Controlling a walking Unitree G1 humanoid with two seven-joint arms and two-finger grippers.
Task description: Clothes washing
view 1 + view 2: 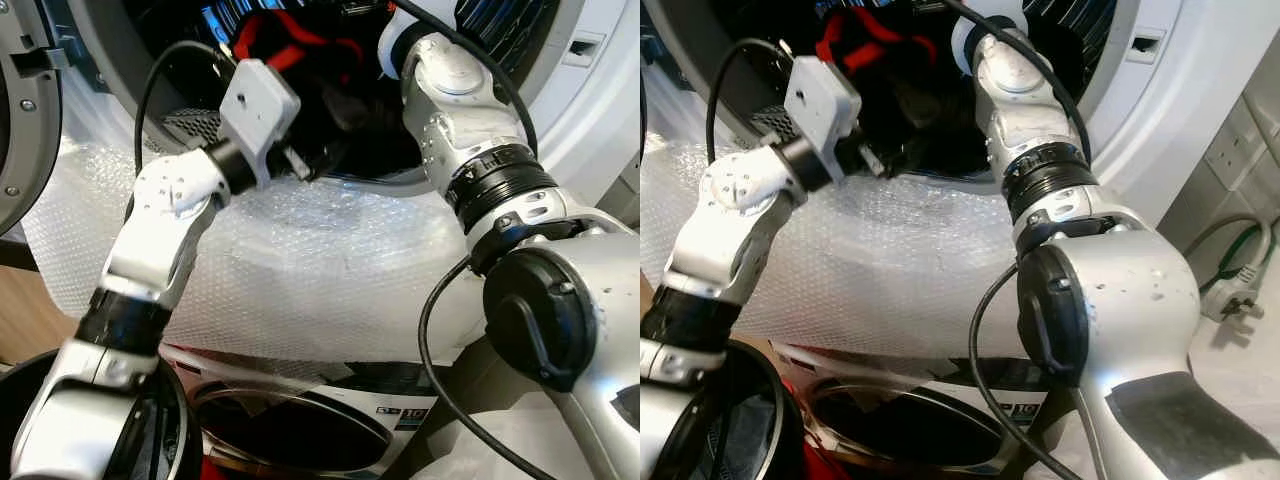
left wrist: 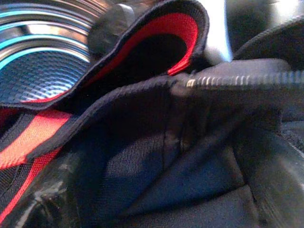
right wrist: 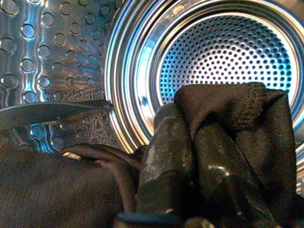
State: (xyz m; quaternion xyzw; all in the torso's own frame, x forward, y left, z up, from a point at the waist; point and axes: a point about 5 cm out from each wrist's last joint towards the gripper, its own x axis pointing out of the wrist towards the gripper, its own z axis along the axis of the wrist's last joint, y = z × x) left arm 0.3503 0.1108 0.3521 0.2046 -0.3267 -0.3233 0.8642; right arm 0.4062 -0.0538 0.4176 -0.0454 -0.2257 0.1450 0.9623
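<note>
A black garment with red trim (image 1: 285, 45) lies in the mouth of the washing machine drum (image 3: 223, 61). Both silver arms reach into the opening. My left gripper (image 1: 312, 168) is at the lower rim with its tips in the dark cloth. In the left wrist view its fingers (image 2: 45, 202) stand apart, with black and red fabric (image 2: 156, 156) lying between them. My right gripper (image 3: 190, 128) is deeper inside the drum, shut on a fold of black cloth (image 3: 266, 123). In the eye views the right forearm (image 1: 455, 90) hides that gripper.
Bubble wrap (image 1: 330, 270) drapes over the machine's front below the opening. The open door (image 1: 20, 110) stands at the left. A dark round basket (image 1: 20, 400) sits at the lower left. A second washing machine stands below. A plug and cable (image 1: 1230, 290) lie at the right.
</note>
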